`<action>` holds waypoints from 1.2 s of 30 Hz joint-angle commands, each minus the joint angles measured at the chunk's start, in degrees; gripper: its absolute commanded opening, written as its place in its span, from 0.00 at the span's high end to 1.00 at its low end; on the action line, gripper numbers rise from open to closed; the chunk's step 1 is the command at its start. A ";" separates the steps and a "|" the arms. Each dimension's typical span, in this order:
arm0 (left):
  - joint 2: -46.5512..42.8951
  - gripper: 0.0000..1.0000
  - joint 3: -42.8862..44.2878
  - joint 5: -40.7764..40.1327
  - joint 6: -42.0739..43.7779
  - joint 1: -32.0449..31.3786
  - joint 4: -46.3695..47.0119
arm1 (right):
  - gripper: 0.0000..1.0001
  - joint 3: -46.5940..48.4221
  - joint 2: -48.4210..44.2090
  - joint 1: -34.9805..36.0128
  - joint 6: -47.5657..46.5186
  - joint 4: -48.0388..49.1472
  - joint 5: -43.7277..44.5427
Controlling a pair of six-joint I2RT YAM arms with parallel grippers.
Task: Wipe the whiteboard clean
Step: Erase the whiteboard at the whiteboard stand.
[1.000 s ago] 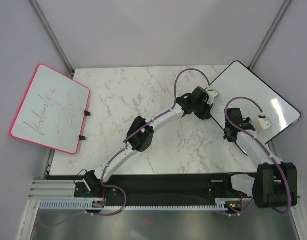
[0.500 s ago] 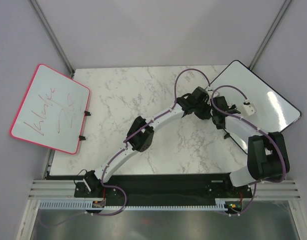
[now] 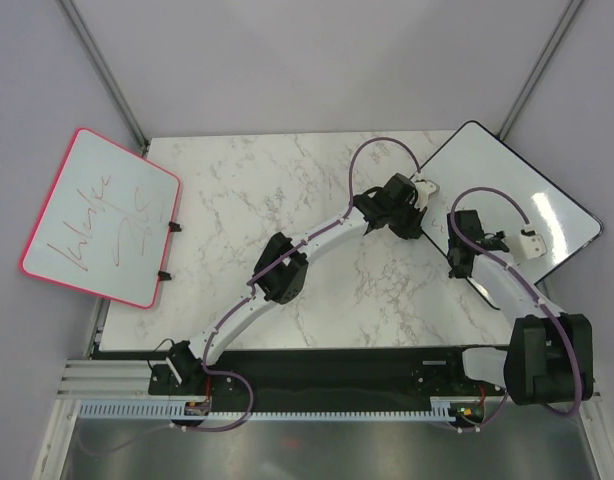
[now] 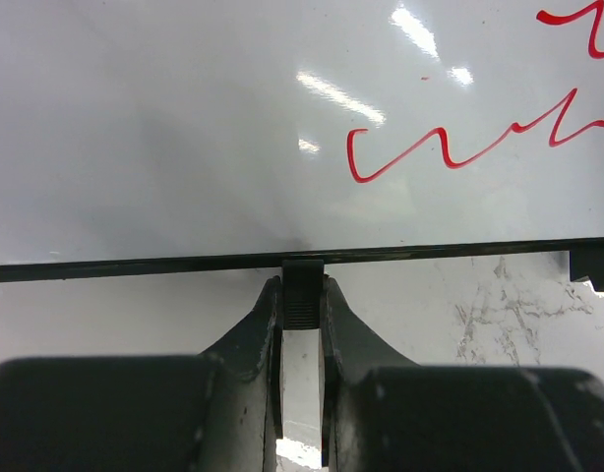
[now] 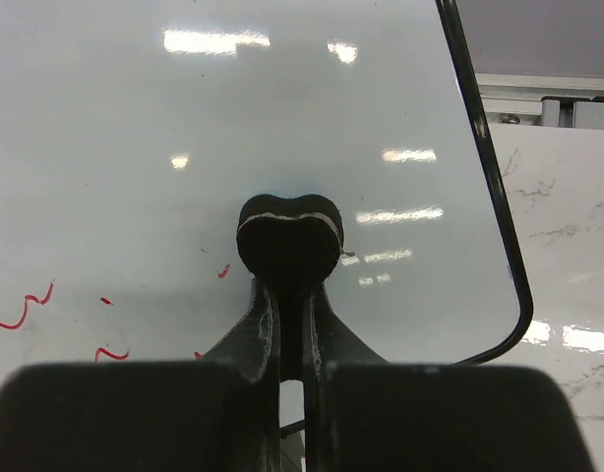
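Note:
The black-framed whiteboard (image 3: 507, 185) lies at the table's back right corner. My left gripper (image 3: 421, 192) (image 4: 302, 295) is at the whiteboard's (image 4: 184, 118) left edge, shut on a small ribbed black tab (image 4: 302, 285) that juts from the frame. Red handwriting (image 4: 450, 147) remains beyond that edge. In the right wrist view, my right gripper (image 5: 289, 295) is shut on a round black eraser pad (image 5: 288, 236), which is pressed on the whiteboard's white face (image 5: 184, 98). A few red marks (image 5: 27, 310) show at the lower left. From above, the pad is hidden under the right wrist (image 3: 467, 245).
A pink-framed whiteboard (image 3: 102, 215) with red scribbles overhangs the marble table's (image 3: 287, 190) left edge, with two black clips (image 3: 172, 228) on its right side. Slanted frame posts (image 3: 107, 70) rise at both back corners. The arm bases stand on a rail (image 3: 317, 385) at the near edge.
The right arm swept left across the black-framed whiteboard with the eraser pad, then came back right to about where it was. The left arm has not moved.

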 commanded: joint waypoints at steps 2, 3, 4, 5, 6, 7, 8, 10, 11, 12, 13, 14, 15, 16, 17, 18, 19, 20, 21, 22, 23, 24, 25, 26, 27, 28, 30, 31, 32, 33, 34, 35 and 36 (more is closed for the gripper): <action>2.31 0.98 2.00 -0.52 -2.37 0.51 -1.04 | 1.00 0.58 1.70 0.03 4.06 -2.33 1.54; 2.40 0.98 1.99 -0.52 -2.37 0.51 -1.04 | 1.00 1.80 4.67 0.46 4.50 -1.02 1.44; 2.49 0.98 1.99 -0.52 -2.37 0.42 -1.04 | 1.00 2.85 6.35 0.90 4.85 -0.57 1.36; 2.49 0.98 2.08 -0.52 -2.37 0.42 -1.04 | 1.00 3.91 7.93 2.38 5.20 -0.05 1.44; 2.40 0.98 2.08 -0.52 -2.37 0.51 -1.04 | 1.00 6.27 11.17 3.36 5.99 1.09 1.27; 2.49 0.98 2.17 -0.52 -2.37 0.51 -1.13 | 1.00 7.42 12.68 4.24 6.35 1.54 1.01; 2.57 0.98 2.17 -0.43 -2.37 0.51 -1.22 | 1.00 8.57 14.17 5.12 7.13 1.80 -0.13; 2.49 0.98 2.26 -0.43 -2.37 0.51 -1.13 | 1.00 11.21 17.61 6.97 8.37 3.03 -0.75; 2.49 0.98 2.17 -0.34 -2.37 0.51 -1.13 | 1.00 12.26 18.49 7.41 8.63 3.30 -0.84; 2.57 0.98 2.26 -0.43 -2.37 0.51 -1.13 | 1.00 12.62 19.63 7.41 8.55 3.91 -0.84; 2.49 0.98 2.26 -0.43 -2.37 0.51 -1.13 | 1.00 12.80 19.90 7.41 8.81 3.91 -0.49; 2.57 0.98 2.34 -0.43 -2.37 0.51 -1.22 | 1.00 12.97 20.08 7.41 8.81 4.00 -0.06; 2.66 0.98 2.61 -0.34 -2.37 0.60 -1.31 | 1.00 13.06 20.16 7.41 8.81 4.26 0.30; 2.66 0.98 2.61 -0.34 -2.46 0.51 -1.39 | 1.00 13.06 20.08 7.50 8.46 4.26 0.21; 2.84 0.98 2.70 -0.25 -2.46 0.60 -1.39 | 1.00 12.71 19.90 7.41 8.20 4.35 0.12; 2.84 0.98 2.78 -0.25 -2.55 0.60 -1.39 | 1.00 12.27 19.29 7.32 8.11 4.27 -0.05; 2.84 0.98 2.70 -0.17 -2.55 0.60 -1.39 | 1.00 11.66 18.76 7.15 8.11 4.18 -0.05; 2.84 0.98 2.70 -0.25 -2.55 0.60 -1.39 | 1.00 10.18 18.15 6.45 7.85 4.00 -0.05; 2.75 0.98 2.70 -0.17 -2.55 0.60 -1.39 | 1.00 9.38 16.75 5.66 7.84 2.61 -0.40; 2.84 0.98 2.70 -0.08 -2.55 0.60 -1.39 | 1.00 8.50 15.87 4.69 7.93 1.46 -0.66; 2.84 0.98 2.78 -0.16 -2.64 0.60 -1.39 | 1.00 6.40 15.08 2.34 7.67 0.41 -1.02; 2.84 0.98 2.87 -0.08 -2.64 0.68 -1.39 | 1.00 5.08 12.81 1.09 7.15 -0.65 -1.28; 2.84 0.98 2.87 -0.08 -2.73 0.69 -1.39 | 1.00 3.67 11.48 -0.14 6.45 -0.74 -1.80; 2.93 0.98 2.87 -0.08 -2.73 0.77 -1.39 | 1.00 1.22 8.77 -2.06 5.13 -0.75 -1.90; 2.84 0.98 2.96 0.01 -2.73 0.69 -1.39 | 1.00 0.33 7.61 -2.52 4.42 -0.75 -1.81; 2.84 0.98 2.87 0.01 -2.73 0.77 -1.48 | 1.00 -0.29 6.47 -2.78 3.89 -0.75 -1.55; 2.84 0.98 2.96 0.01 -2.81 0.77 -1.48 | 1.00 -0.74 4.53 -2.70 2.49 -0.75 -1.20; 2.84 0.98 2.96 0.01 -2.81 0.69 -1.48 | 1.00 -0.48 4.35 -2.70 1.96 -0.75 -1.28; 2.84 0.98 2.87 0.01 -2.81 0.69 -1.40 | 1.00 0.66 4.52 -2.70 1.43 -0.92 -1.72; 2.84 0.98 2.79 0.01 -2.81 0.69 -1.39 | 1.00 1.45 4.70 -2.78 0.82 -1.01 -1.72; 2.84 0.98 2.87 0.01 -2.81 0.69 -1.48 | 1.00 2.33 4.96 -2.70 0.38 -1.01 -1.37; 2.84 0.98 2.79 0.01 -2.81 0.77 -1.40 | 1.00 4.69 5.40 -2.70 -0.93 -0.05 0.98; 2.75 0.98 2.70 0.01 -2.81 0.69 -1.39 | 1.00 6.10 5.66 -2.70 -5.30 0.48 2.31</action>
